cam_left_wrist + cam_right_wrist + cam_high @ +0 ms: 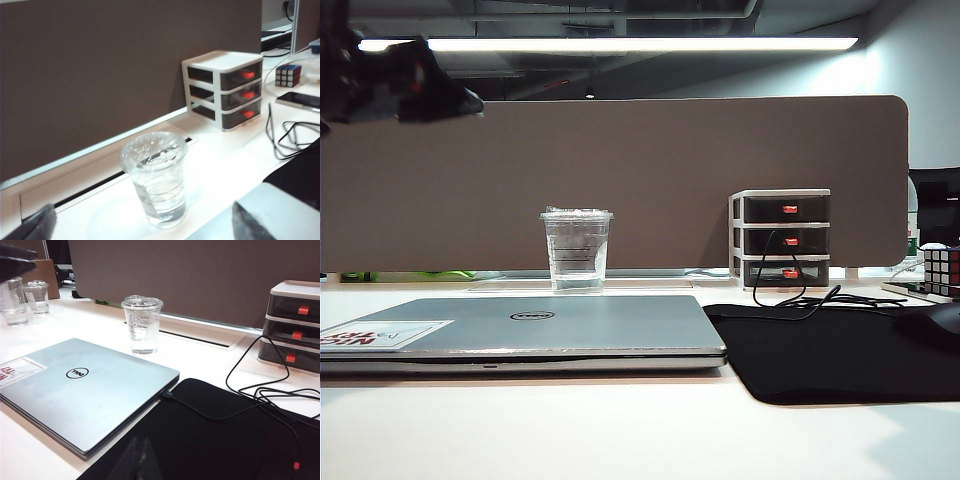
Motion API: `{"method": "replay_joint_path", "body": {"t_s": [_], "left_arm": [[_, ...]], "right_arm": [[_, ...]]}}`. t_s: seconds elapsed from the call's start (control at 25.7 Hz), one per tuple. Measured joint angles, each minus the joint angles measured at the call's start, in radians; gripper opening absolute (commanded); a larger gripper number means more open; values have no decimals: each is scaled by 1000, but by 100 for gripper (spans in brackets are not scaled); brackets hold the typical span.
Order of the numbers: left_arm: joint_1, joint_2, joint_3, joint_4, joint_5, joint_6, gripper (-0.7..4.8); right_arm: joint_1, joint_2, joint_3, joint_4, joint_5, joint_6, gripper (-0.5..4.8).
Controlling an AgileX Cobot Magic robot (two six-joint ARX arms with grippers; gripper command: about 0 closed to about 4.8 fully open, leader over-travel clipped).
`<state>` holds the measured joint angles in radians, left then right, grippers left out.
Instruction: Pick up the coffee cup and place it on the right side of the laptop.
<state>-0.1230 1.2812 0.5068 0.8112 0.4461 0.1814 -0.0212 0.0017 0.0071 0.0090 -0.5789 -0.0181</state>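
Laptop (520,332) closed, flat; coffee cup (577,250) upright behind; left pincer (140,222) open, right pincer (137,460) low

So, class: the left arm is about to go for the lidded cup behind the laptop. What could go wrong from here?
1. The coffee cup is thin, clear and holds some liquid; the open left gripper could squeeze too hard, buckle it and spill near the laptop.
2. The space right of the laptop is the black mat with a cable lying across it; a cup set on the cable may tip.
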Motion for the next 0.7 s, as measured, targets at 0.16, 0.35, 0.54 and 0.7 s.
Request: {"method": "replay_joint_path", "body": {"t_s": [0.16,0.35,0.54,0.7], "left_arm": [[33,171,47,44,48,-26,479],[38,352,135,158,132,-45,479],[37,510,267,180,197,-63,479],[38,607,365,179,220,-66,479]], "right_arm": [[1,0,0,0,0,0,-1],[2,0,0,0,0,0,-1],[3,0,0,0,0,0,-1],[3,0,0,0,0,0,-1]]}}
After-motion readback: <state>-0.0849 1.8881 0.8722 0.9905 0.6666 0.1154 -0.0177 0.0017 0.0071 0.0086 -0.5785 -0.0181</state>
